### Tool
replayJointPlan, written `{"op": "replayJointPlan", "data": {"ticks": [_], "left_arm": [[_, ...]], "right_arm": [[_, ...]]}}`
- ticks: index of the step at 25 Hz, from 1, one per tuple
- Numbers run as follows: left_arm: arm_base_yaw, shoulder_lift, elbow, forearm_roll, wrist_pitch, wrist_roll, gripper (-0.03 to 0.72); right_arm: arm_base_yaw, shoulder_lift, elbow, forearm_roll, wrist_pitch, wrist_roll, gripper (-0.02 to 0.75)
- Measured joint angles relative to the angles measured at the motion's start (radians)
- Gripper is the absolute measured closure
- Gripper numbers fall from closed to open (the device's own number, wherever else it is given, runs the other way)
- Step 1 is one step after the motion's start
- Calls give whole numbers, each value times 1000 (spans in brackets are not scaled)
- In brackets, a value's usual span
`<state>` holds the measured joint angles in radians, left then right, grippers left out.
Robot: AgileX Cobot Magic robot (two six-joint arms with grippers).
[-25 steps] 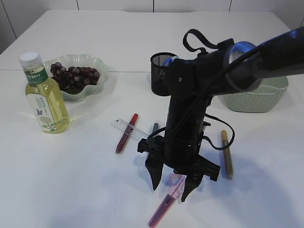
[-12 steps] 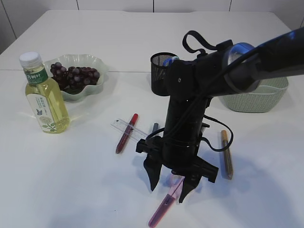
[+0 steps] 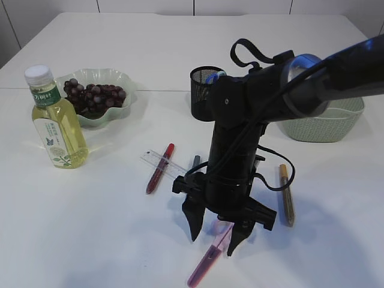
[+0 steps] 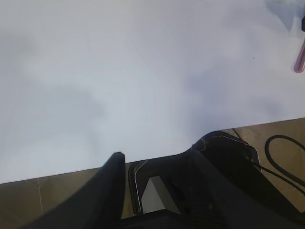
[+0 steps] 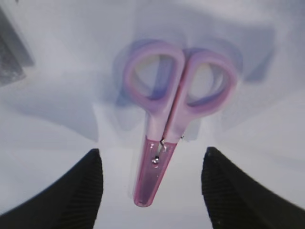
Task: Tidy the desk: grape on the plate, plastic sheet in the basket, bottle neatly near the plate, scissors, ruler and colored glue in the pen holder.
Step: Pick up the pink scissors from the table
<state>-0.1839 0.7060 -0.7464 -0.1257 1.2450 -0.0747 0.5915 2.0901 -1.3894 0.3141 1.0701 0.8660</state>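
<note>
- I'm on the scissors step: my right gripper (image 3: 212, 236) hovers with fingers spread wide, empty, straddling the pink plastic-sheathed scissors (image 5: 169, 138) lying flat on the smooth white table (image 3: 90, 228).
- Next I'd descend, close, then carry them to the black mesh pen holder (image 3: 201, 91).
- My left gripper's (image 4: 157, 191) fingers sit part-open, empty.

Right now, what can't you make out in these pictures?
- Pen holder contents: exterior view, right arm blocks them.
- Scissors handles: exterior view, behind the right gripper.
- Basket interior: arm covers it.
- Left gripper: left wrist view, cut by the bottom edge.
</note>
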Motion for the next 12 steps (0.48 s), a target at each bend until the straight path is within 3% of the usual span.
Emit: {"op": "replayJointPlan", "data": {"ticks": [12], "left_arm": [[0, 0, 0, 0, 0, 0, 371]], "right_arm": [[0, 4, 0, -19, -5, 24, 227]]}}
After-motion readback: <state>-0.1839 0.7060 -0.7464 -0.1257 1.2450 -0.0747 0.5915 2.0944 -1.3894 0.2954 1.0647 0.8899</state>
